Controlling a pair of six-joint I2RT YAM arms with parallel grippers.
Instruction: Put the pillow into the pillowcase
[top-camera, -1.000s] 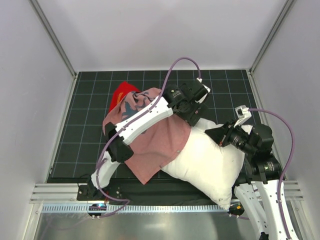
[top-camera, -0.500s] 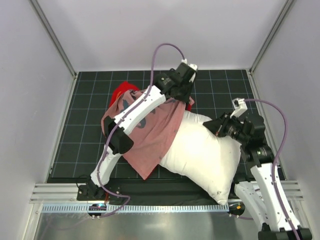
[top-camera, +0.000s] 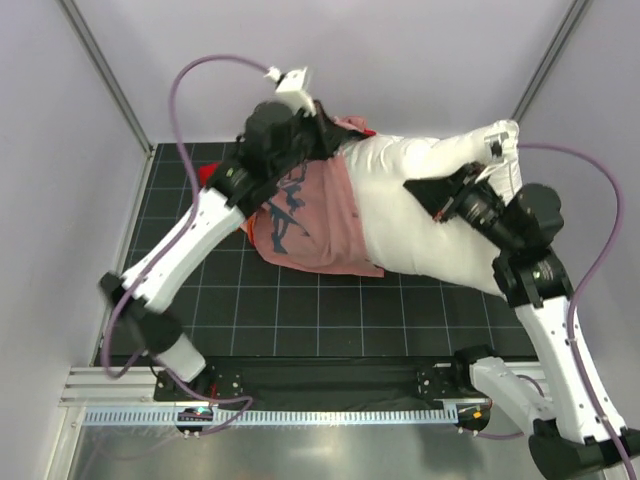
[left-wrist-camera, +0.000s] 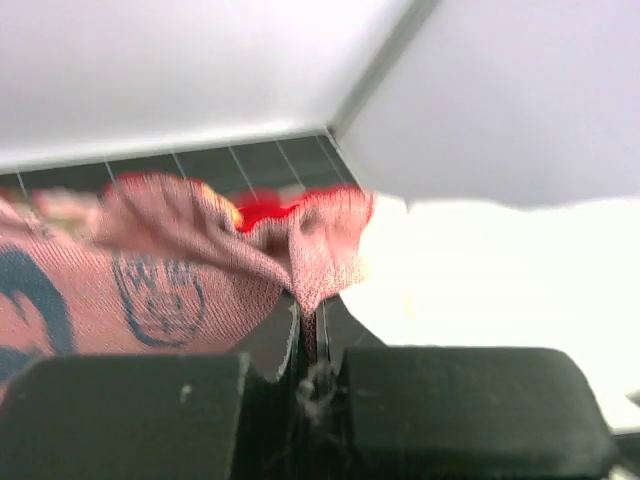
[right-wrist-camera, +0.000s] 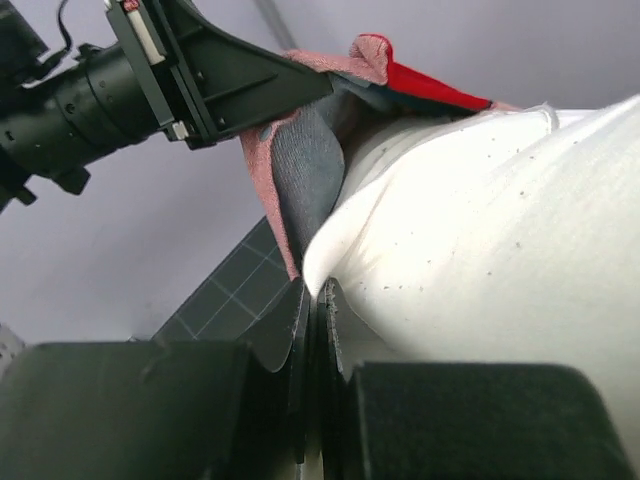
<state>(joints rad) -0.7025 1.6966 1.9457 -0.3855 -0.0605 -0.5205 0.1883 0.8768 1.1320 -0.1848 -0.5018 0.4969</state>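
Black gridded bench (top-camera: 300, 320) below, and the big plump white stuffed pillow (top-camera: 430, 220) is held up over the bench's far right side! The floppy pink-and-red printed fabric pillowcase (top-camera: 320, 215) hangs over the bench's far middle, touching the pillow's left end. The left end effector (left-wrist-camera: 310, 335), above the bench's far edge, is pinched tight on a pillowcase fold. The right end effector (right-wrist-camera: 312, 300) is clamped on the pillow's cover.

My gripper (right-wrist-camera: 313, 296) at bottom centre is clamped on a fold of the white pillow (right-wrist-camera: 480, 230) filling the right. The pink-and-red pillowcase (right-wrist-camera: 300, 170) drapes over it at upper centre, where the left gripper (right-wrist-camera: 312, 86) meets the cloth. A black gridded mat (right-wrist-camera: 232, 292) shows at lower left.
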